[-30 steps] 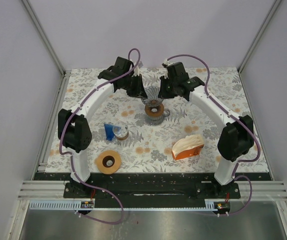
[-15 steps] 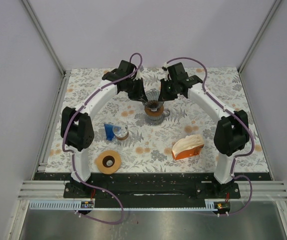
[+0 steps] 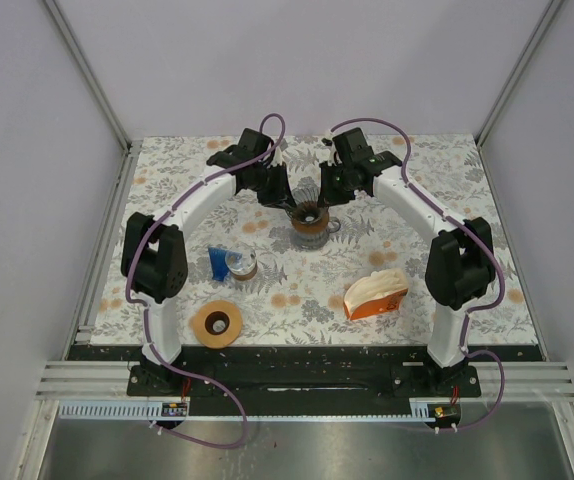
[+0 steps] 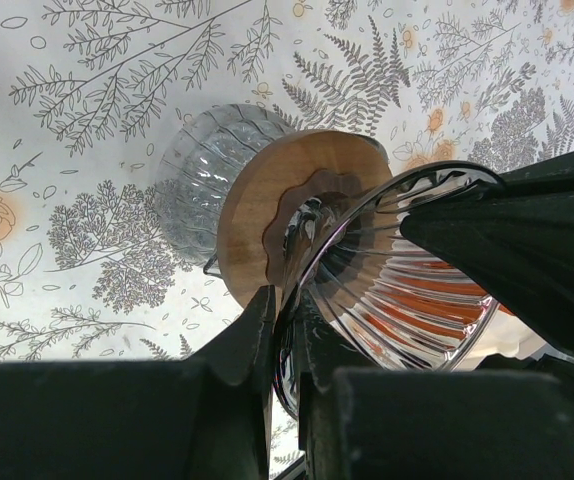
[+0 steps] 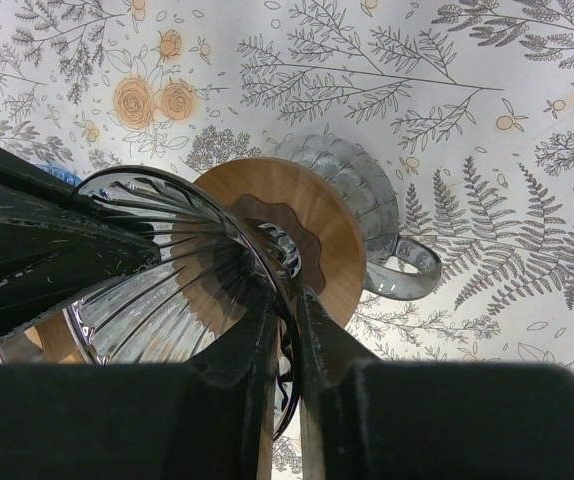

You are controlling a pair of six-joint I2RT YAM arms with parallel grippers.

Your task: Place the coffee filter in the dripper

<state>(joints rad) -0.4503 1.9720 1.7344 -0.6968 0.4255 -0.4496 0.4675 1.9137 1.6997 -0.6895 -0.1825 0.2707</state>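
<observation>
The clear ribbed glass dripper cone is held by its rim from both sides, over a wooden collar that sits on a glass mug. My left gripper is shut on the cone's rim. My right gripper is shut on the opposite rim of the cone. In the top view both grippers, left and right, meet over the dripper at the back middle. A white and orange pack of coffee filters lies at the front right, untouched.
A blue object with a small glass jar lies left of centre. A tan tape roll lies at the front left. The mug's handle points right. The floral mat covers the table.
Both grippers have moved lower, bringing the glass cone down onto the wooden collar on the mug. The other objects have not moved.
</observation>
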